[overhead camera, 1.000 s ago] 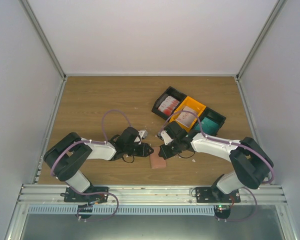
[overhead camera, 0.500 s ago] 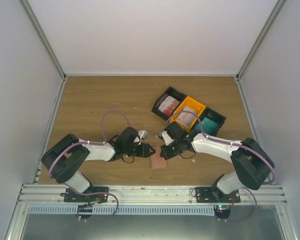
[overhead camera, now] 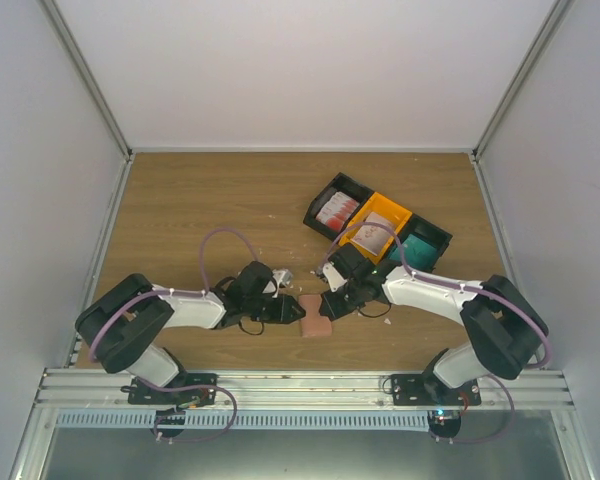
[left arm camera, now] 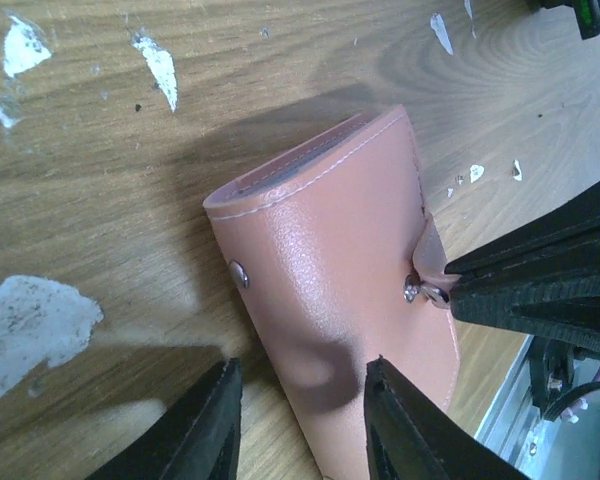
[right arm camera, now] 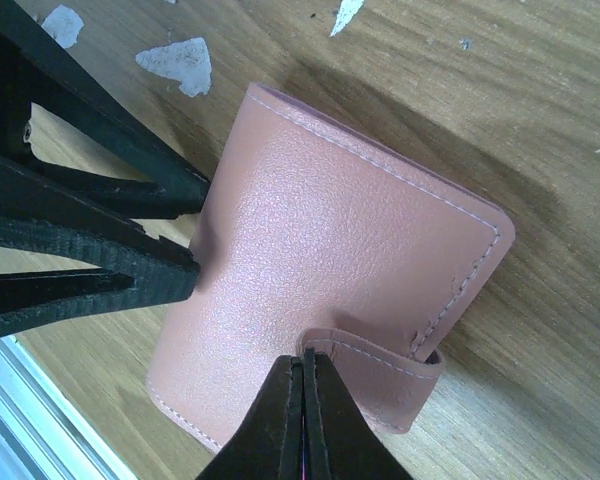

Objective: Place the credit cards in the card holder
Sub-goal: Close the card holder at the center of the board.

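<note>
The salmon-brown card holder (overhead camera: 316, 325) lies closed on the wooden table between the two arms. My right gripper (right arm camera: 302, 358) is shut on the tip of its snap strap (right arm camera: 380, 375), and its black fingers (left arm camera: 540, 285) show at the snap in the left wrist view. My left gripper (left arm camera: 300, 368) is open and straddles the long edge of the card holder (left arm camera: 340, 250), one finger over the leather and one over bare wood. The credit cards sit in the bins: red-and-white ones (overhead camera: 336, 210), whitish-pink ones (overhead camera: 375, 232), teal ones (overhead camera: 417, 248).
Three joined bins stand at the back right: black (overhead camera: 337, 193), orange (overhead camera: 400, 215), black (overhead camera: 435, 233). White paint scraps (left arm camera: 30, 320) dot the wood around the holder. The metal rail (overhead camera: 300, 385) runs along the table's near edge.
My left gripper has moved a little toward the metal rail, at the card holder's left edge. The right gripper stays shut at the strap.
</note>
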Robot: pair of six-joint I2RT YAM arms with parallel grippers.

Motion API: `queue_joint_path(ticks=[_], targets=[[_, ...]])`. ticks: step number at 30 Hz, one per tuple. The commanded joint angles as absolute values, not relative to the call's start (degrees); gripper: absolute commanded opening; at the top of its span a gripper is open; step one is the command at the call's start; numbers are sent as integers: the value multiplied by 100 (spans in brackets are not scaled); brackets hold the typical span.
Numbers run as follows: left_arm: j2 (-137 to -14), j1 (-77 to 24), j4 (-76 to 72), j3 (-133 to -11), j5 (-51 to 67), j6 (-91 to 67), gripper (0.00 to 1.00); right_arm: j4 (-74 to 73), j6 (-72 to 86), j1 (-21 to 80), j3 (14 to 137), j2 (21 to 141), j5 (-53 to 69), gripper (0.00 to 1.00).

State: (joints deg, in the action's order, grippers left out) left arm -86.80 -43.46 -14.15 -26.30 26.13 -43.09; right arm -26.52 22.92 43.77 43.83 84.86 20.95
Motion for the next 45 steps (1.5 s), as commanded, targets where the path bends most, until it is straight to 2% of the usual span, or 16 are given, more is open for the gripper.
queue_joint_path(ticks=[1,9,25,45], targets=[[-8898,-4469,-971,-2800,2399,-4237,35,-2641,2193,4484,4409,8610,2182,0],[-9052,-4556,-944,-2931,2373,-4158,27,-2575,2264,4543,4426,8748,2097,1],[-9141,-4597,-941,-2905,2324,-4107,20,-2338,2792,4545,4374,8507,1771,0],[-9166,-4604,-923,-2892,2241,-4098,19,-2707,2382,4553,4451,8587,1784,1]])
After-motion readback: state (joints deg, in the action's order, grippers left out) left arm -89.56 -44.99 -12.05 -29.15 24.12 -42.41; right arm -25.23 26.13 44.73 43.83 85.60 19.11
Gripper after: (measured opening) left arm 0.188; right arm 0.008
